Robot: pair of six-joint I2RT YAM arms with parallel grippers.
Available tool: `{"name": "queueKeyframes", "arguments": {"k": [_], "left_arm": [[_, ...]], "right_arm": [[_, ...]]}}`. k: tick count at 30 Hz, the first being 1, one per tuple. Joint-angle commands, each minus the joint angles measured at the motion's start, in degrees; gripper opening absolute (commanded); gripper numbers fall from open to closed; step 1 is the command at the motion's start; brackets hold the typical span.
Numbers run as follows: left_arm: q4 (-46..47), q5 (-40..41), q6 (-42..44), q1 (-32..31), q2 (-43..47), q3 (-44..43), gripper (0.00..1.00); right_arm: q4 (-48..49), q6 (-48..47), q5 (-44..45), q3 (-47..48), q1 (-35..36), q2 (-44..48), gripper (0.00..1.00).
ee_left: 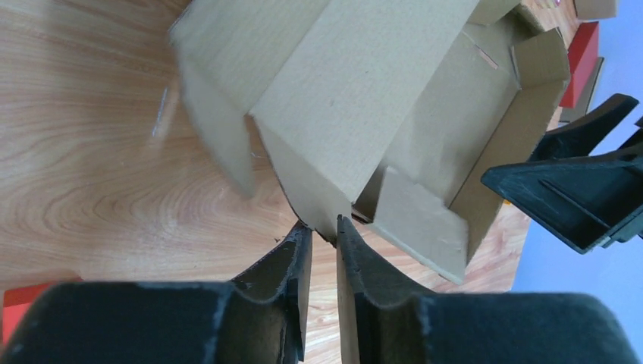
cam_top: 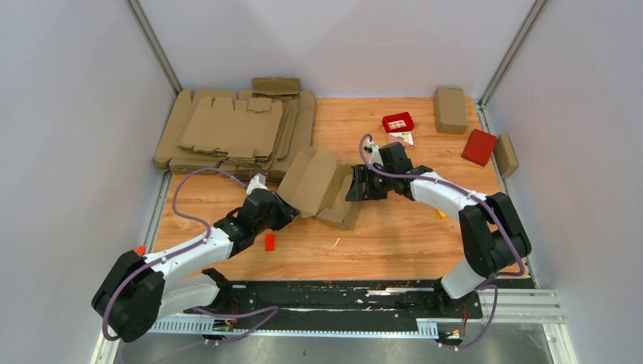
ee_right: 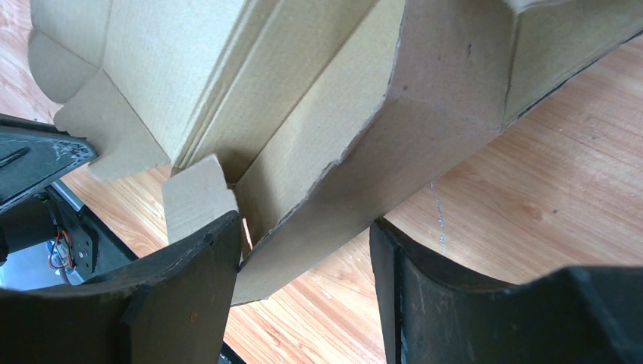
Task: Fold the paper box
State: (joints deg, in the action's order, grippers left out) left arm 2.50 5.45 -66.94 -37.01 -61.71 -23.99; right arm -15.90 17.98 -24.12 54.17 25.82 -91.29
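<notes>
We are finding the half-formed plain brown cardboard paper box (cam_top: 322, 186) resting mid-table on the wooden tabletop (cam_top: 394, 235), between both arms. The left gripper (ee_left: 324, 227) is pinching a folded corner edge, jaws narrow. The right gripper (ee_right: 303, 250) is straddling a side wall, jaws fairly wide; we cannot tell whether it grips. We are judging the card light, stiff, crease-prone; panel edges beside creases suit holding.

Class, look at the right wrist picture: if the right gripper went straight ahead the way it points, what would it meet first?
The paper box. Its brown wall already lies between the fingers of the right gripper, against the left finger, so hardly any travel seems left, though depth is hard to judge.
</notes>
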Motion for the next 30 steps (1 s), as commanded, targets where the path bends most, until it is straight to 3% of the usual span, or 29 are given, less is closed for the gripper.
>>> {"name": "queueKeyframes", "arguments": {"k": [1,3,10,15,24,30], "left_arm": [[3.2,0.5,-1.3,0.2,-1.0,0.4,0.15],[3.6,-0.1,-1.1,0.1,-0.8,0.5,0.01],[0.4,3.3,0.3,-4.7,1.4,-1.0,0.0],[-2.2,7.8,6.9,-9.0,2.7,-4.3,0.0],[-2.8,4.2,30.9,-9.0,-1.0,-10.2,0.0],[11.7,3.5,47.3,-9.0,0.7,-4.9,0.0]], "right_arm": [[2.0,0.2,-0.8,-0.8,0.4,2.6,0.62],[1.6,0.0,-0.7,-1.1,0.4,3.0,0.62],[1.1,0.0,0.0,-5.1,0.3,6.7,0.62],[3.6,1.1,-1.4,-10.5,0.5,8.9,0.62],[9.4,4.5,-2.4,-14.6,4.6,9.7,0.66],[12.9,6.0,0.7,-13.2,11.2,9.3,0.71]]}}
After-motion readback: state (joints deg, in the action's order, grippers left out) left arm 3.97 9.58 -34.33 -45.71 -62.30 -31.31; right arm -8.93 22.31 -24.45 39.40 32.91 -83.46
